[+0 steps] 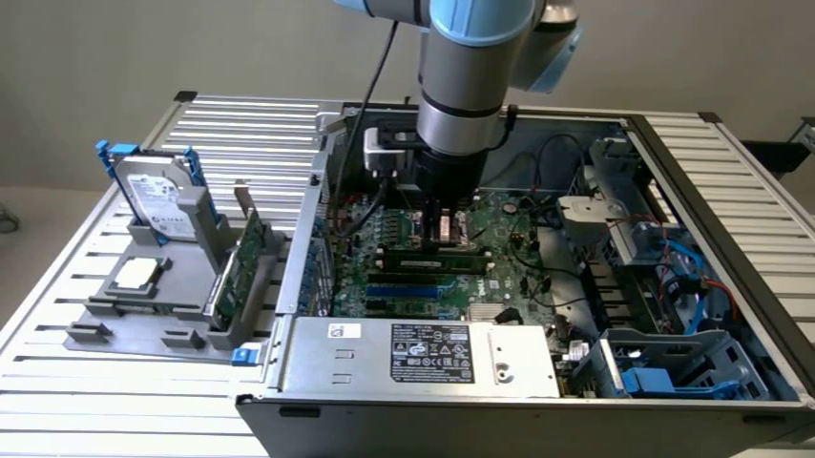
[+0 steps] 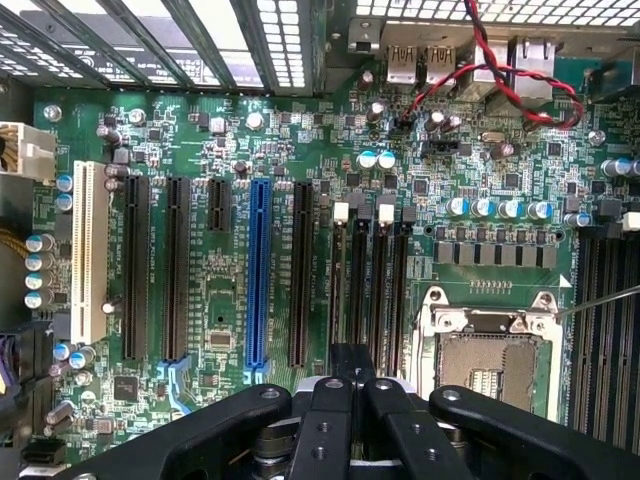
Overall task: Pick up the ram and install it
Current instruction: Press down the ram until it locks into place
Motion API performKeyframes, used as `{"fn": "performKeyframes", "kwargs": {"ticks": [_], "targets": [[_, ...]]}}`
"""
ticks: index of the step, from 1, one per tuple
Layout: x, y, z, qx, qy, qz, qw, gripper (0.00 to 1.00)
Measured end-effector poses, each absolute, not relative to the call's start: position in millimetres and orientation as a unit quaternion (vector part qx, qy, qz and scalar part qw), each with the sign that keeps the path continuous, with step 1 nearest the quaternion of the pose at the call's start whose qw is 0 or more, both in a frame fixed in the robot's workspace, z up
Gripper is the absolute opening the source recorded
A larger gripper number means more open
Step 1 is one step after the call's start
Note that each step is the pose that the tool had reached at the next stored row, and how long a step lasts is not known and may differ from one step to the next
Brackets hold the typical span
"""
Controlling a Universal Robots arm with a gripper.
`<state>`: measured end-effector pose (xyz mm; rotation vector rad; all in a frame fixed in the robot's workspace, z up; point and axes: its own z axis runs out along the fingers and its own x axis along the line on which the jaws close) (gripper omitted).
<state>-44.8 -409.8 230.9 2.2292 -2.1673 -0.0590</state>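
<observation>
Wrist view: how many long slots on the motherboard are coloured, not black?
2: a white slot and a blue slot, with black slots between them. The gripper may hide others.

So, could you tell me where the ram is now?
In the exterior view, the ram sits on the motherboard directly beneath the gripper, beside the blue slot.

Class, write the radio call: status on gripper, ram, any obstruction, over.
Gripper low inside the case, over the memory slots. Ram directly under it at the slots, seating unclear. Nothing seen in the way.
</observation>
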Motion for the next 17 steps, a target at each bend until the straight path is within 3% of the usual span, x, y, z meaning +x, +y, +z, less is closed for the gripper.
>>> {"fn": "performKeyframes", "kwargs": {"ticks": [17], "targets": [[-44.3,-409.8,225.3,0.717,-0.697,-0.022,0.014,0.11]]}}
